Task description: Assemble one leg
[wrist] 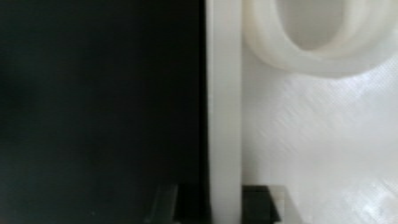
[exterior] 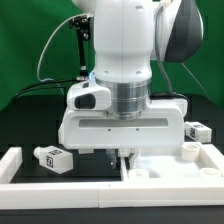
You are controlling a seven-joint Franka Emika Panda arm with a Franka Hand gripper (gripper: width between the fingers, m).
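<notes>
One leg (exterior: 52, 157), a short white peg with black-and-white tags, lies on the black table at the exterior view's left. A second leg (exterior: 196, 130) lies at the right, behind the panel. My gripper (exterior: 125, 153) is down at the left edge of the wide white square panel (exterior: 168, 160). In the wrist view the panel's upright edge (wrist: 222, 100) runs between my two dark fingertips (wrist: 263, 203), which press it from both sides. My gripper (wrist: 221, 205) is shut on that edge. A raised round socket (wrist: 320, 40) of the panel shows beyond it.
A white rail (exterior: 90, 190) runs along the front of the table, with a side piece (exterior: 18, 160) at the exterior view's left. Raised round sockets (exterior: 188, 151) stand at the panel's corners. The arm's body hides the middle of the table.
</notes>
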